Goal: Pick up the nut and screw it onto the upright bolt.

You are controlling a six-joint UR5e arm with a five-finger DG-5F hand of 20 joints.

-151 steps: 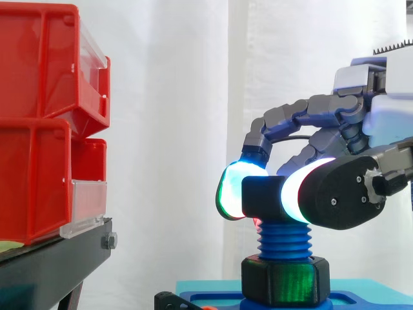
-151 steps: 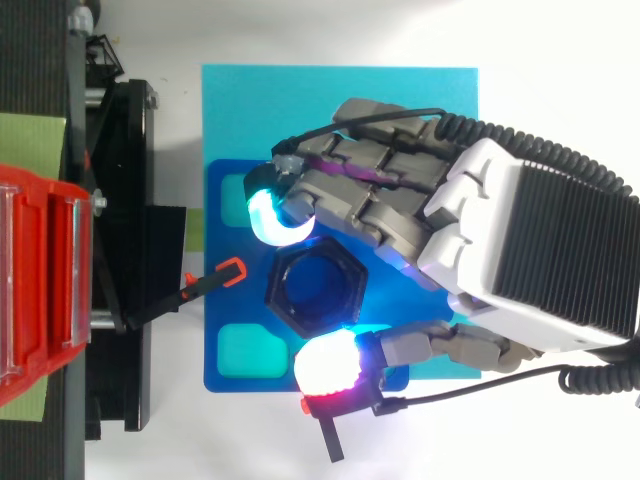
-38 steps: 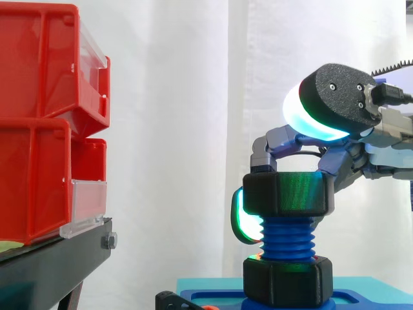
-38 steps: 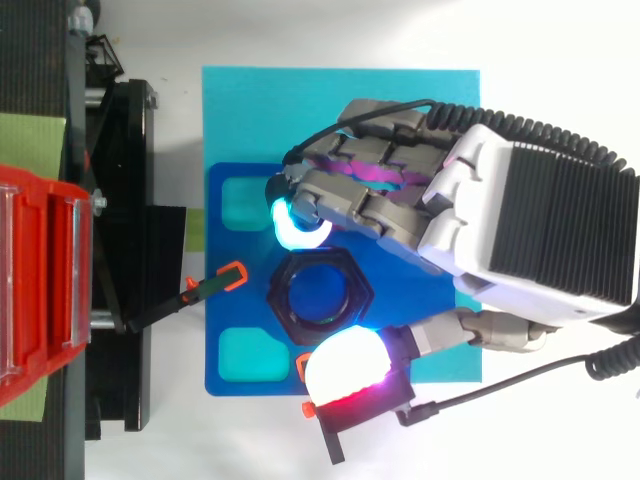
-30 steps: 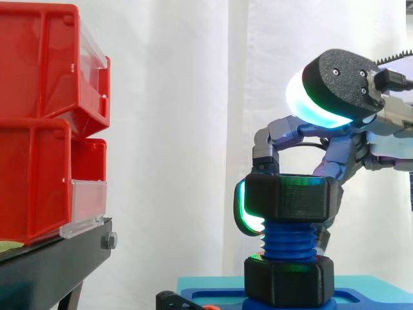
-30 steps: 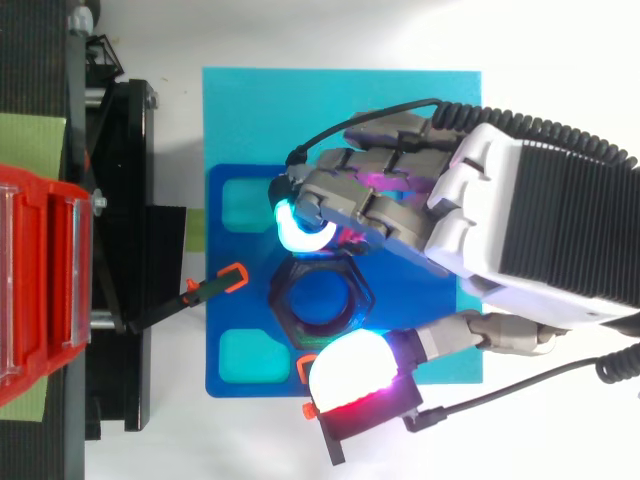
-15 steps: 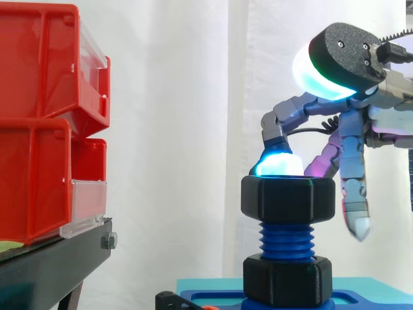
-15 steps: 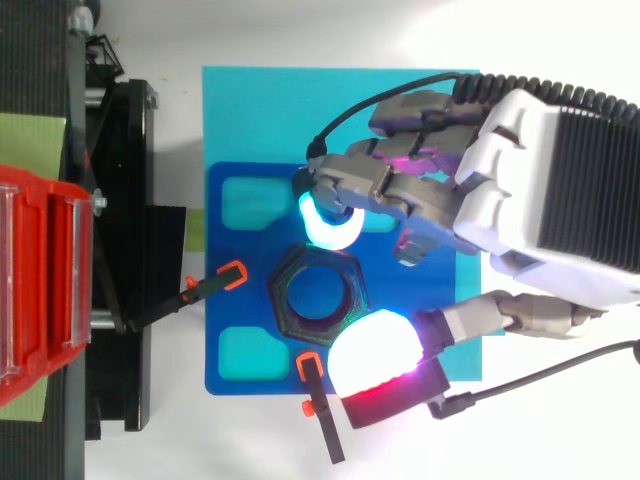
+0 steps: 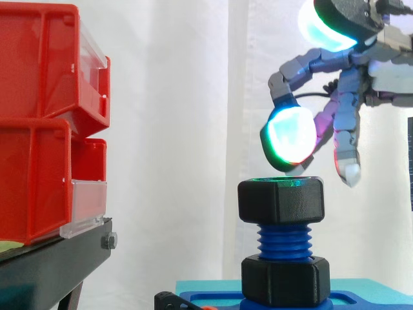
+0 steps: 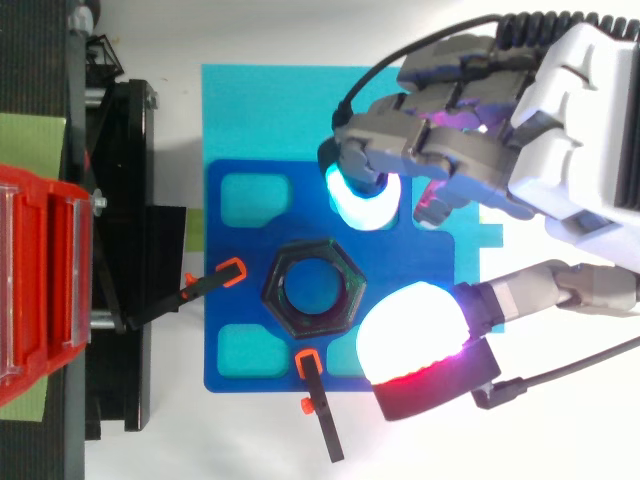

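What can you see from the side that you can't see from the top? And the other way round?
Side view: the blue threads of the bolt under the nut, a lower nut at the bolt's foot, and the gap between the hand and the nut. Top view: the nut's six-sided ring with its round hole, and the cut-outs in the blue plate. Both: the nut, the open hand above it, and the red bins.

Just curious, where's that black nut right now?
In the side view the nut sits atop the blue bolt, right of centre, just below the hand.
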